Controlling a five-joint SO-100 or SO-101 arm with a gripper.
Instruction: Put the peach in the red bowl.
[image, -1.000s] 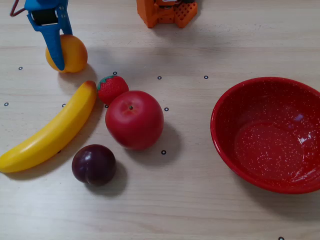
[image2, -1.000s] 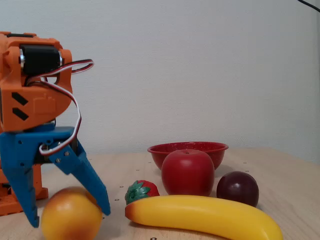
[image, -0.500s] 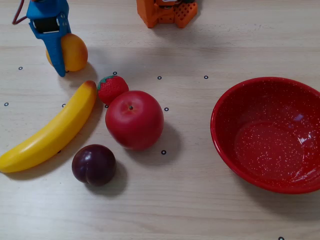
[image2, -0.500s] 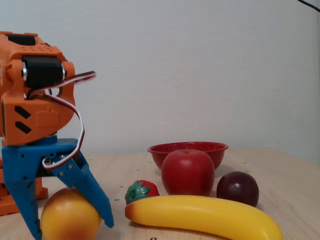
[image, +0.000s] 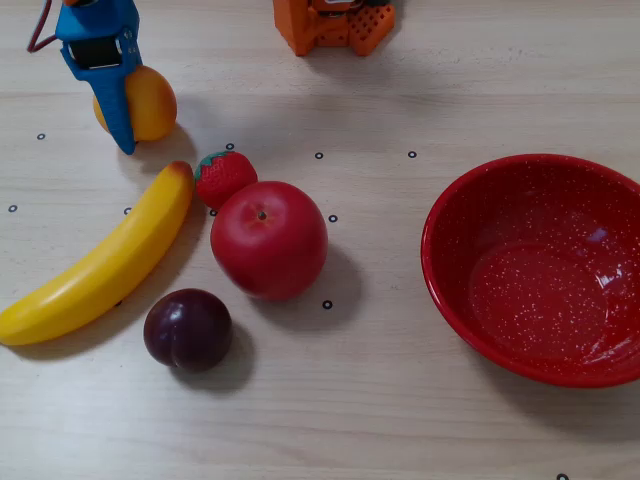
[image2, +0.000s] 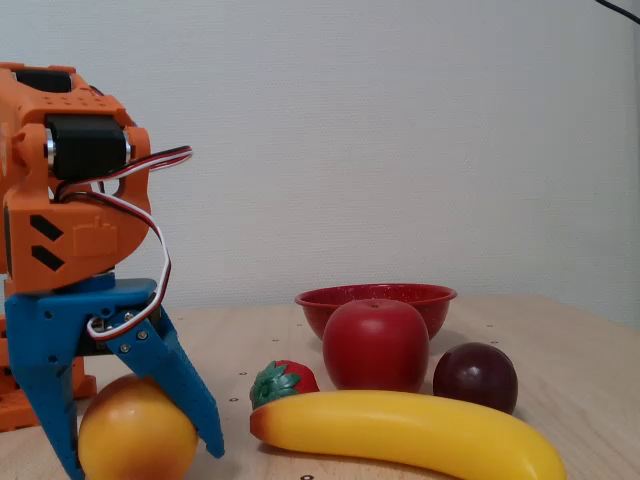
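Over by the table's far left corner, the blue two-finger gripper (image2: 140, 462) is clamped round the small yellow-orange peach (image2: 135, 438) (glossy red speckled bowl (image: 540, 268) sits well apart)

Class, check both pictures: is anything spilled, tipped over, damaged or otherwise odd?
Nothing stands out. The red bowl sits upright and empty, the fruits lie intact on the table, and the gripper straddles the peach.

Overhead view straight down on table; fixed view low, tabletop-level; both share fruit

No readable text, labels, brands or numbers in either view.
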